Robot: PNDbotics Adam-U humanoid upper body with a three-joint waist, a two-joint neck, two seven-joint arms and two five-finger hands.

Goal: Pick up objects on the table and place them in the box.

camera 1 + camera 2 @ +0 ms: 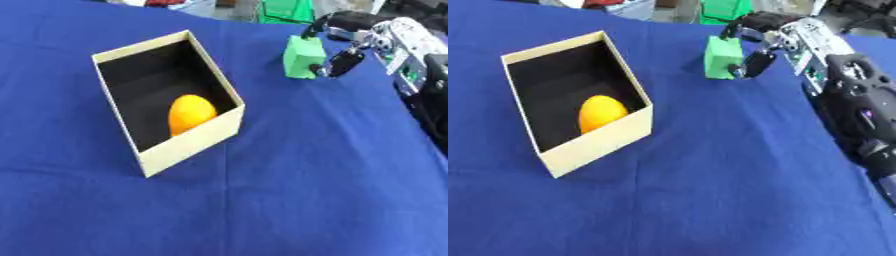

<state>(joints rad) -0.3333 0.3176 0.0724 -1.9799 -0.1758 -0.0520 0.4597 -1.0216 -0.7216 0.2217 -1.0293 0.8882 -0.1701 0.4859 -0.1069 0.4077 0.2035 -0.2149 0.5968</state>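
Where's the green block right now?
The green block is near the far edge of the table, held in the right hand, right of the box.

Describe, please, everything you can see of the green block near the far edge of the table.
The bright green block is a plain, matte, box-shaped solid with flat faces and squared edges. It stands upright on the blue tablecloth, to the right of the open cardboard box and outside it. The robot's right hand has its dark fingers curled round its top and right side.

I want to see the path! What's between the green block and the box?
Only bare blue cloth lies between block and box, clearest in the left eye view.
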